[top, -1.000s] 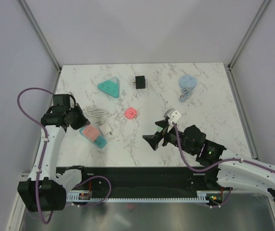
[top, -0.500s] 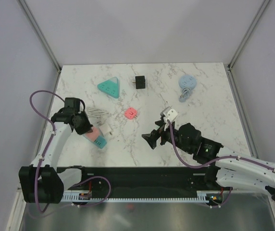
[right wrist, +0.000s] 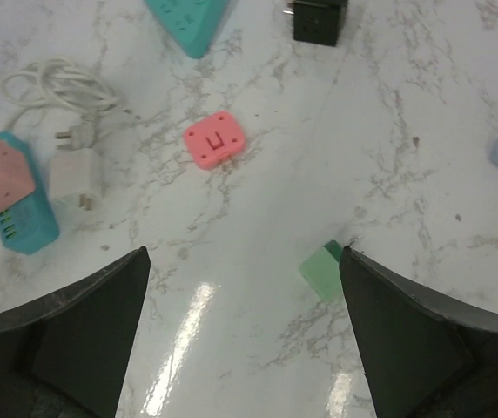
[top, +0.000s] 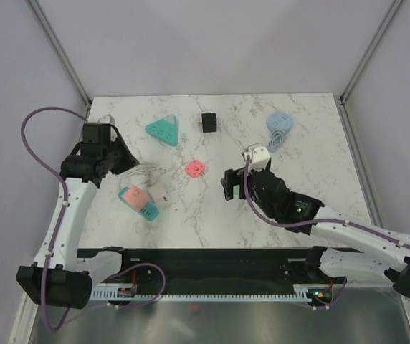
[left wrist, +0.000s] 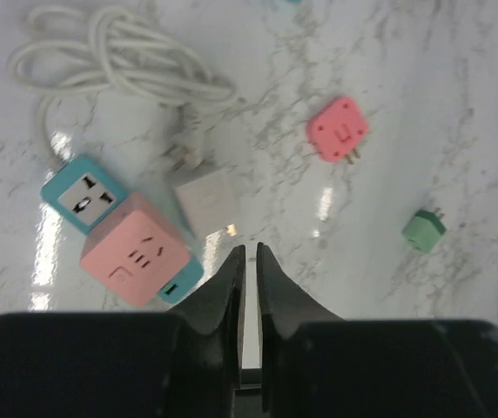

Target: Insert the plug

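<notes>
A teal power strip (top: 148,208) lies at the left with a pink cube adapter (top: 133,195) sitting on it; both also show in the left wrist view, the strip (left wrist: 79,193) and the cube (left wrist: 136,248). A white plug (left wrist: 207,200) on a coiled white cable (left wrist: 118,61) lies next to the strip. My left gripper (left wrist: 249,252) is shut and empty, above the table just behind the strip. My right gripper (right wrist: 245,257) is open wide and well above the table. A small green plug (right wrist: 323,268) lies just inside its right finger.
A pink square plug (top: 195,169) lies mid-table. A teal triangular socket (top: 163,130), a black adapter (top: 208,122) and a blue round socket (top: 280,123) with its cord lie along the back. Grey walls stand on three sides.
My left gripper dipped onto the pink cube, then pulled back up and toward the back of the table. My right gripper moved farther onto the table, over the green plug.
</notes>
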Robot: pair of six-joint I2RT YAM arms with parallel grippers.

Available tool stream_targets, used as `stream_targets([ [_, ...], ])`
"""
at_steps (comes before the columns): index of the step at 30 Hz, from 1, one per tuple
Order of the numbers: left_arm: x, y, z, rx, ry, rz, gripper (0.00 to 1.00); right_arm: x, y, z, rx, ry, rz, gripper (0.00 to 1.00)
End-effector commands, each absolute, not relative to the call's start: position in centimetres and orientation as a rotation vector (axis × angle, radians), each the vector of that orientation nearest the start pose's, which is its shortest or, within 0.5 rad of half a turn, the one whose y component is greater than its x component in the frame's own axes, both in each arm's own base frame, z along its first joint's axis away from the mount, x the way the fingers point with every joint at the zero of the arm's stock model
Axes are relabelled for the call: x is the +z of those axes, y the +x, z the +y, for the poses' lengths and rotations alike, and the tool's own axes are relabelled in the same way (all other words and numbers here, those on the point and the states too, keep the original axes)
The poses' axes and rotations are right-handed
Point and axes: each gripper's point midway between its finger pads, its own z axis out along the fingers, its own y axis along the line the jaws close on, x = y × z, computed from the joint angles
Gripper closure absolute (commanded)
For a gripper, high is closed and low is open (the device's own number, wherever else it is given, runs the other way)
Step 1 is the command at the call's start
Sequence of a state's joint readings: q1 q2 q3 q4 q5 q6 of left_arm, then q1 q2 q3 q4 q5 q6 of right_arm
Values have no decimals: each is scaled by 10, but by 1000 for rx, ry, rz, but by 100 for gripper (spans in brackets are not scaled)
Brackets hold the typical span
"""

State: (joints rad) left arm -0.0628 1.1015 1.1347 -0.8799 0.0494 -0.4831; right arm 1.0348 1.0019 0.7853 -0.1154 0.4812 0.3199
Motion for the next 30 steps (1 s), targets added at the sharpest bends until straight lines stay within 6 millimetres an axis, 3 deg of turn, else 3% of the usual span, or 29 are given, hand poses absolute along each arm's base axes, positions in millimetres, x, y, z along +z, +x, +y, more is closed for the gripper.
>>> stream_targets([
  [1,251,283,-92,-492,-256,2338,84,212,260,226,321,-155,1965,2],
  [2,247,284,-102,-505,-213,2363,71,202,271,214,290,-108,2005,2],
  [3,246,280,-120,-542,-129,2384,66,186,275,215,292,-123,2065,2],
  [6,247,280,-148,-618,-6,2385,51,153,292,200,229,-78,2183,2],
  [8,247,280,-162,-669,57,2375,37,142,303,191,182,-41,2223,2],
  [9,251,281,-171,-725,107,2348,34,127,306,193,159,-18,2260,3],
  [11,248,282,-183,-797,159,2330,23,122,316,200,165,23,2269,5],
  [13,244,285,-198,-900,213,2310,16,102,323,208,179,118,2295,8],
  [15,241,285,-210,-992,255,2307,14,87,327,208,159,191,2300,10],
  [19,235,282,-221,-1082,303,2283,13,83,339,200,91,363,2180,11],
  [24,219,280,-220,-1068,329,2317,16,53,332,198,54,401,2172,11],
  [30,200,279,-212,-1005,307,2355,16,45,319,205,110,393,2164,12],
])
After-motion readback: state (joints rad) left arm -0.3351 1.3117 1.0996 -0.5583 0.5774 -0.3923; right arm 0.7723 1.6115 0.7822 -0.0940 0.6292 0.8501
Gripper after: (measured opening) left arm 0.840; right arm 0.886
